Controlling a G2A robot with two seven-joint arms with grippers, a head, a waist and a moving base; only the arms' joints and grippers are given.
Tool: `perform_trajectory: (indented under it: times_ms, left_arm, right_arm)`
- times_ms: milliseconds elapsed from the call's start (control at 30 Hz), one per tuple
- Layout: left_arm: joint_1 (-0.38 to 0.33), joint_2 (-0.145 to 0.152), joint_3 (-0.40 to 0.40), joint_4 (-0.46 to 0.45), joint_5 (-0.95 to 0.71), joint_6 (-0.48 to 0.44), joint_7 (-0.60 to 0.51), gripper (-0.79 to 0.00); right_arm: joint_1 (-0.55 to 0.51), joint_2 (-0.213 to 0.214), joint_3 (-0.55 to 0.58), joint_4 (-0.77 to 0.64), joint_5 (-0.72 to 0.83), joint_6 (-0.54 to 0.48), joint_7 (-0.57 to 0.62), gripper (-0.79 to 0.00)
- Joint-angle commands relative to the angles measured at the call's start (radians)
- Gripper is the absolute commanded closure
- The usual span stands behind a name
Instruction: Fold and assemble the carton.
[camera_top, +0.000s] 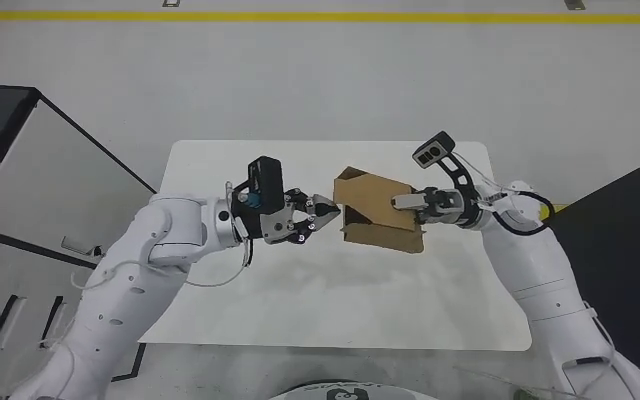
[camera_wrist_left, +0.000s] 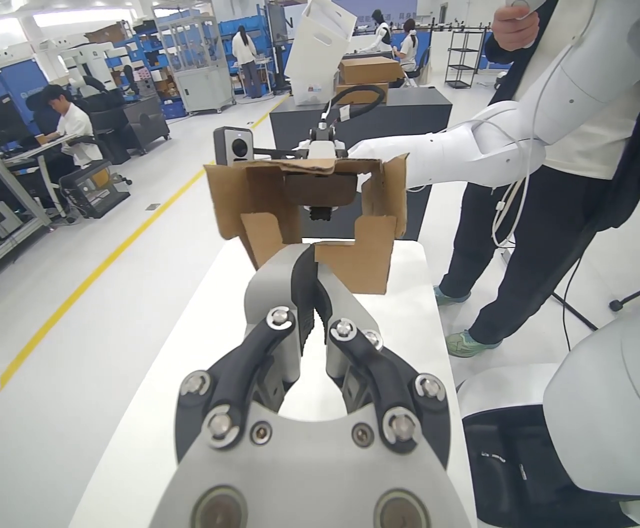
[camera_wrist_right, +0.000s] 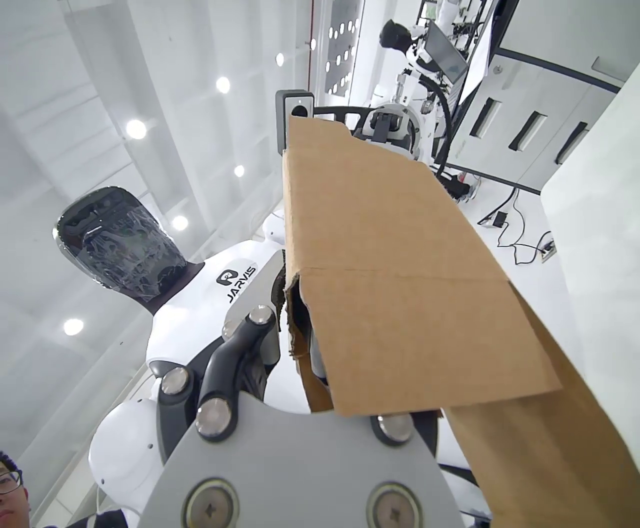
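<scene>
In the top view, the white table fills the middle of the frame and the brown carton sits just right of centre, partly folded, with 1 panel lying flat on top. The left gripper comes in from the left, its tips right at the carton's left edge. The right gripper comes in from the right and is clamped on the carton's top panel. In the left wrist view, the carton stands in the upper middle of the frame with its open end facing the camera, side walls up and 2 notched flaps hanging at the mouth. The left gripper is at lower centre, its 2 fingers drawn almost together with only a thin slit between the pads, empty-handed, the tips touching the left edge of the lower right flap. Through the opening, the right gripper shows under the top panel, pinching it. The table runs beneath. In the right wrist view, the carton rises from lower centre to the upper middle of the frame as a broad creased panel with a torn lower edge. The right gripper at lower centre grasps it, 1 finger showing left of the cardboard and the rest covered by it.
</scene>
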Motion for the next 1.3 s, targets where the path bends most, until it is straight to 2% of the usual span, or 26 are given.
perform_trajectory:
  times_ms: [0, 767, 933, 1267]
  left_arm:
    - [-0.012, -0.003, 0.018, 0.003, -0.002, -0.001, -0.002, 0.000]
    - [-0.066, -0.022, 0.094, 0.019, 0.010, 0.006, -0.016, 0.000]
    - [-0.054, -0.017, 0.051, 0.011, 0.008, 0.021, 0.002, 0.000]
    - [0.015, 0.001, -0.061, -0.037, 0.004, 0.019, 0.014, 0.000]
  right_arm:
    - [0.001, -0.002, -0.004, -0.003, 0.000, -0.003, -0.004, 0.000]
    - [0.001, -0.012, -0.032, -0.016, -0.030, -0.014, -0.050, 0.000]
    - [-0.005, -0.010, -0.009, -0.001, -0.013, -0.022, -0.046, 0.000]
    - [-0.018, -0.009, 0.029, 0.027, 0.043, -0.039, -0.027, 0.000]
